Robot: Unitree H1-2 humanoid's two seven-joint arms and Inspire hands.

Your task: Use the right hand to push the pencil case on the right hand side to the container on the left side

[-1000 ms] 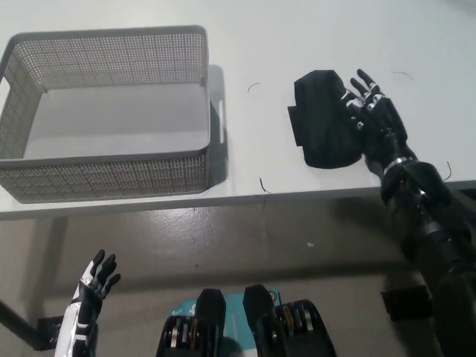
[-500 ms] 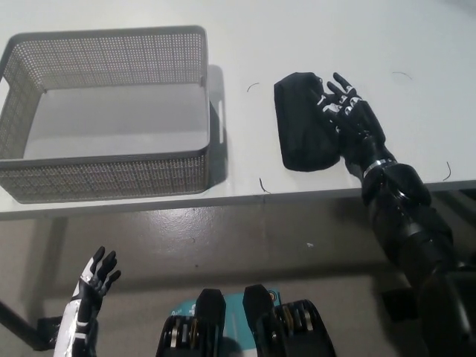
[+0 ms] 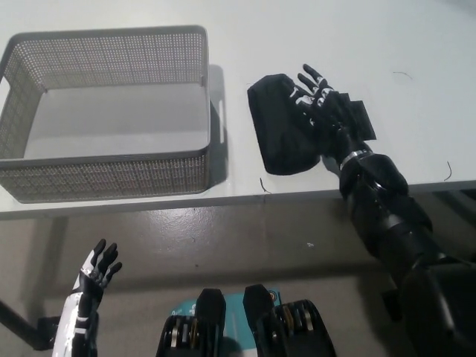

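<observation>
Near the worktop's front edge, the right hand (image 3: 321, 104) lies spread flat on the case (image 3: 286, 123), pressing it toward the basket (image 3: 111, 175) just beside; left hand (image 3: 97, 271) rests open below.

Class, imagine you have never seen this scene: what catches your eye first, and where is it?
First, the black right hand lying with spread fingers on the black pencil case, right of centre on the white table. Next, the grey mesh container at the table's left. The white left hand hangs open at lower left.
</observation>
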